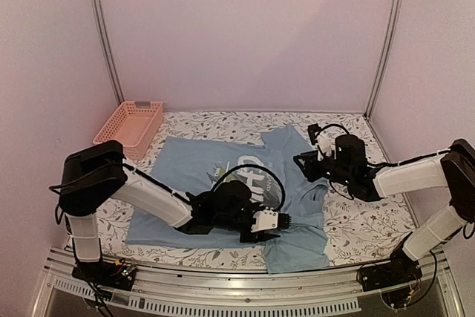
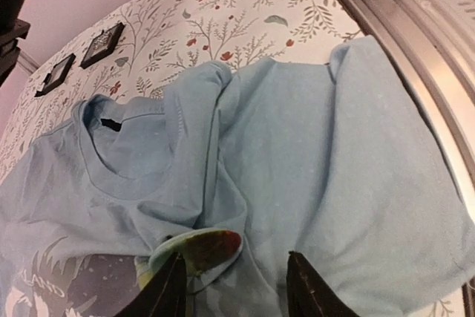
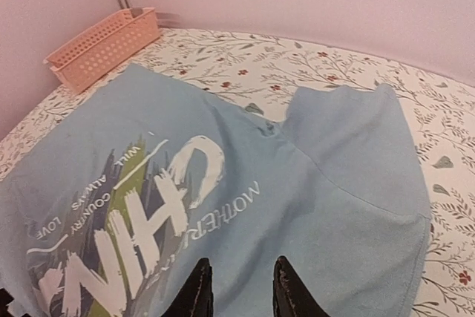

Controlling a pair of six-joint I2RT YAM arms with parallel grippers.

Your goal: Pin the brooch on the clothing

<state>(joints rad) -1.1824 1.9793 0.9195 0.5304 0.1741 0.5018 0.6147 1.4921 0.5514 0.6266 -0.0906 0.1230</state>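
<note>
The clothing [image 1: 178, 183] lies spread across the middle of the bench [image 1: 223, 120]. Its hem is toward the left edge and its collar toward the right edge, with 1 sleeve pointing to the far edge and 1 lying by the near edge. The brooch [image 2: 202, 246] rests on the shirt below the collar, at the border of the print, on a small raised fold of fabric. Only the left wrist view shows it, because the arm covers that spot from above.

The left gripper [image 2: 236, 259] hangs low over this spot with its 2 fingers apart. The brooch lies close against the finger [image 2: 172, 287] on the left of that view rather than centred in the gap. I cannot tell whether that finger touches it. The low, close pose suggests the gripper is there to seat or steady the pin on the cloth.

The right gripper [image 3: 242, 265] moves above the shoulder area nearer the right edge. Its fingers are a narrow gap apart and hold nothing, and it is tilted toward the print [image 3: 148, 213]. It is too high to hold the fabric down.

A pink basket [image 1: 130, 128] in the far left corner and 2 black frames [image 2: 104, 44] beyond the collar play no part.
</note>
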